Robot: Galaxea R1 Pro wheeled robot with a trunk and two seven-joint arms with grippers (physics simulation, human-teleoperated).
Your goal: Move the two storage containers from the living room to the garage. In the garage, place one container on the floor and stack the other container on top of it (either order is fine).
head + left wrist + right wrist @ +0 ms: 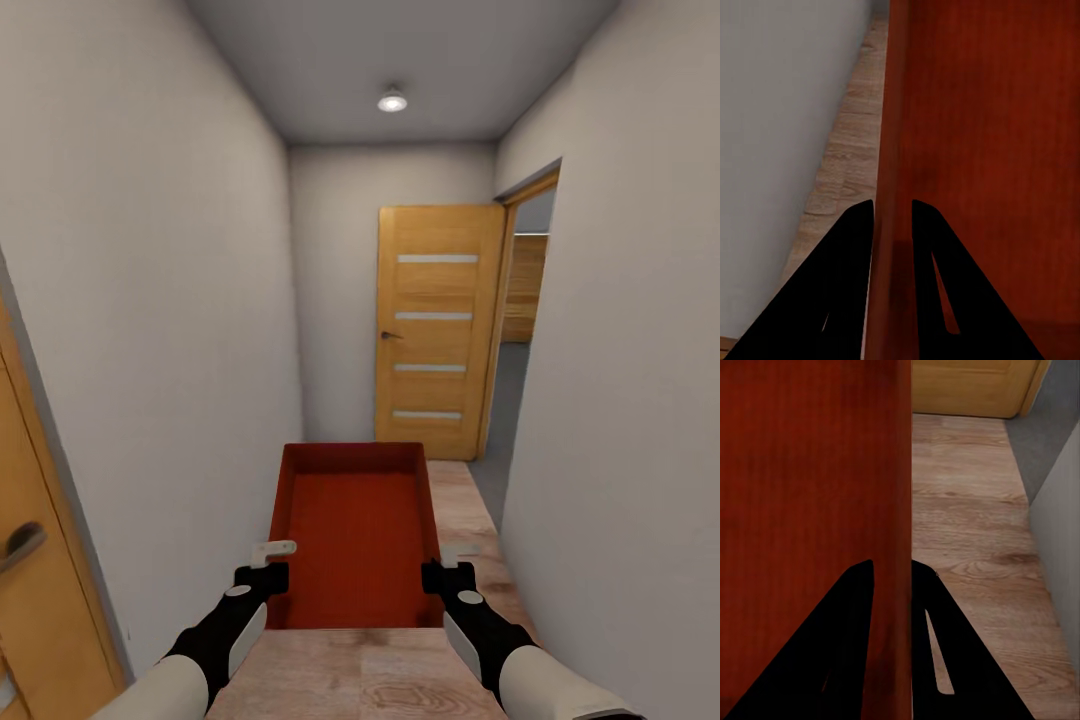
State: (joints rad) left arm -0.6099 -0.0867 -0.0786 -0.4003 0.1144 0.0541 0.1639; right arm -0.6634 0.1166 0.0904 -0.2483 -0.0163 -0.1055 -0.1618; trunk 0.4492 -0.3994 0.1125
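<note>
1. The left gripper (pixel 272 562) is clamped on the left wall of the storage container (pixel 358 540); in the left wrist view its black fingers (pixel 847 255) straddle the thin red wall
2. The right gripper (pixel 447 566) is pinched on the right wall in the same way, one finger inside and one outside
3. The container hangs level between both arms above the light wood plank floor (pixel 400 680) of a narrow white corridor
4. Ahead stands an open orange-wood door (pixel 437 330) with four glass slits; beyond its opening lies grey floor (pixel 508 400)
</note>
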